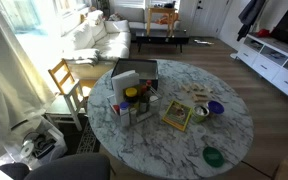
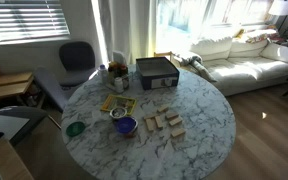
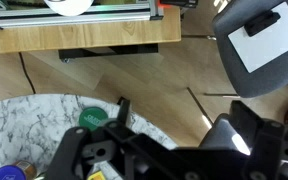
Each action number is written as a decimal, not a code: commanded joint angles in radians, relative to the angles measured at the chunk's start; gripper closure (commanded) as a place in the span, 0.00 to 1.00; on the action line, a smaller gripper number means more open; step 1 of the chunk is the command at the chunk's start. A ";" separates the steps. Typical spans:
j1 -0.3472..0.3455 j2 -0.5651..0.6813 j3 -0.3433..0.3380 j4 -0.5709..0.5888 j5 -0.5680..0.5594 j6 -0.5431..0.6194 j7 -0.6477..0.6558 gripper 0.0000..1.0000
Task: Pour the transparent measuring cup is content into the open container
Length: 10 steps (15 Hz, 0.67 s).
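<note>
**Claw at the table's edge, cup not yet in hand**

The gripper (image 3: 174, 145) fills the bottom of the wrist view, a dark mass close to the lens, its jaws standing wide apart. Nothing shows between them. It hangs over the rim of the round marble table (image 1: 164, 145), with wooden floor and a grey chair (image 3: 264, 40) beyond.

On the table stands the large grey box (image 1: 134, 72), with bottles in front of it. Nearer the middle is a blue-lidded jar (image 1: 216, 107). A flat green lid lies alone near the table's edge, well apart from the rest in both exterior views (image 2: 75, 128).

I judge the task to be at its start: the reach for the cup is not yet made. The next move calls for finding the cup, gripping it upright, and carrying it level to the open container.

The transparent measuring cup is hard to make out (a small pale object (image 1: 200, 112) just beside the jar may be it). The arm shows in neither exterior view.
</note>
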 commanded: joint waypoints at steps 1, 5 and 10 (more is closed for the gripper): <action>-0.011 -0.001 0.008 0.002 0.004 -0.004 -0.005 0.00; -0.011 -0.001 0.008 0.002 0.004 -0.004 -0.005 0.00; -0.028 0.015 0.000 -0.005 0.022 0.005 0.024 0.00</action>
